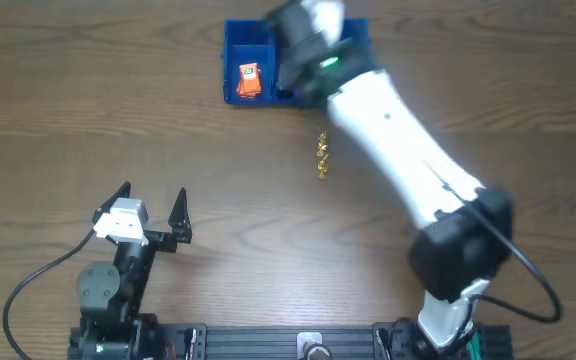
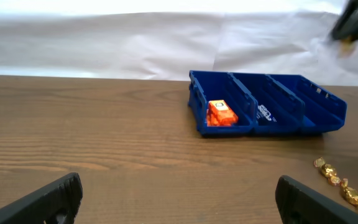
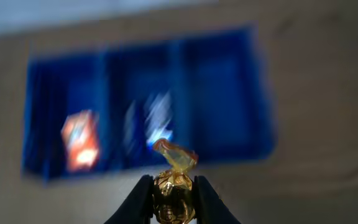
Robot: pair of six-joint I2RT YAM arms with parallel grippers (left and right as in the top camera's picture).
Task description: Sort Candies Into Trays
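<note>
Gold candy [image 3: 174,177] sits pinched in the right end effector [image 3: 173,198], hanging above the blue tray [image 3: 253,93]. Released off-centre, it may land beside the orange candy [image 3: 79,140] or bounce onto the desk [image 1: 68,130]. Left end effector [image 1: 154,195] rests spread.

the work surface was a wooden table [image 1: 88,120], its top mid-brown with darker grain running from side to side across the top view in fine streaks and a few broader bands. in the left wrist view the table's far edge met a white backdrop [image 2: 104,43], paper or cloth, wrinkled with soft creases and one upright fold near its middle. light fell evenly on the wood and was brightest along the backdrop's upper part.
</note>
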